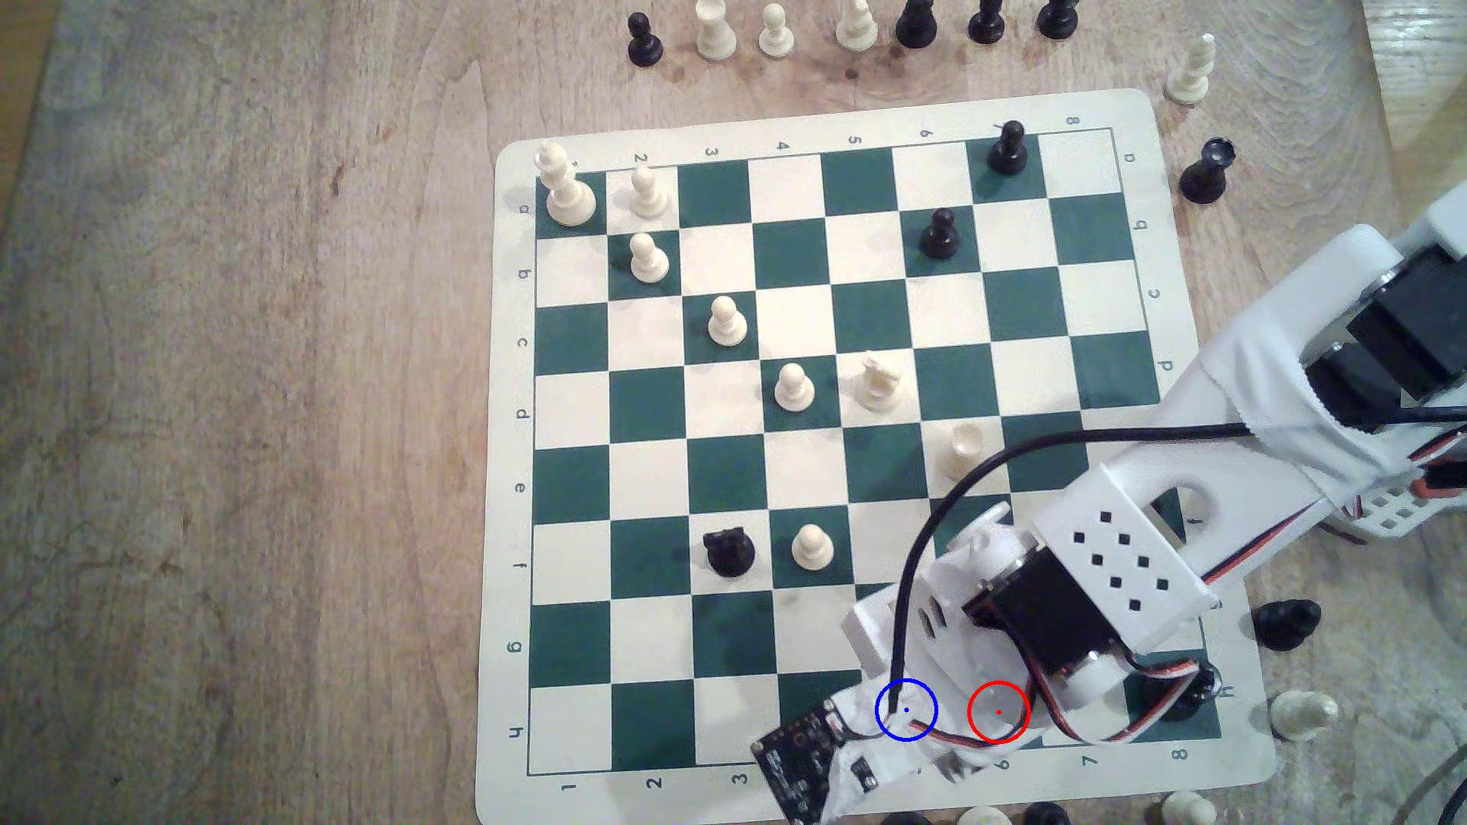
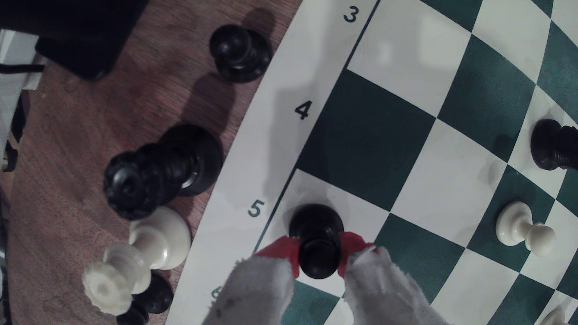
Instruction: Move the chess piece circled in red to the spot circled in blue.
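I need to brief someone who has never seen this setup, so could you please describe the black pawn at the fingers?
Find the chess mat edge where border numbers 4 and 5 are printed. On the cream square beside the 5 stands the black pawn, its ball head between two red-tipped fingers. Most other dark pieces nearby stand off the mat on the wood.

Board squares around the hand hold a few pieces. Off the board edge, a black queen and white queen crowd the desk.
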Robot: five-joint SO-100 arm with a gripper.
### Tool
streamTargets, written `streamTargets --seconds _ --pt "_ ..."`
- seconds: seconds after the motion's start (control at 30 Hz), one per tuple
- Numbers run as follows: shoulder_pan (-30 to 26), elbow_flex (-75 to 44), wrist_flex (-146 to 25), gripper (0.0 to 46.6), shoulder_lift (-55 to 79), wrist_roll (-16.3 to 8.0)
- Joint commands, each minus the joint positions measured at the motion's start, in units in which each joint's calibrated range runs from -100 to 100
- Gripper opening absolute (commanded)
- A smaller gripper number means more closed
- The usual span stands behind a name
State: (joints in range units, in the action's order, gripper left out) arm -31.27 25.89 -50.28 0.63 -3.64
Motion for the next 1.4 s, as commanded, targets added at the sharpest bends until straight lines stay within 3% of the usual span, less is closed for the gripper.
streamTargets --seconds 0.0,0.3,0.37,0.6,0.7,1.0,1.37 --pt "0.65 -3.77 -0.09 1.4 -0.71 0.29" --pt "0.10 -3.77 -2.46 1.8 -0.80 0.63" --pt "0.02 -3.77 -2.46 4.1 -0.80 0.63" --pt "0.10 -3.77 -2.71 18.4 -1.31 0.63" --pt "0.57 -3.23 -3.12 20.7 -3.26 0.59" --pt "2.52 -0.24 -7.38 22.3 -16.84 0.10" --pt "6.04 20.71 -11.39 20.2 -45.11 -1.56"
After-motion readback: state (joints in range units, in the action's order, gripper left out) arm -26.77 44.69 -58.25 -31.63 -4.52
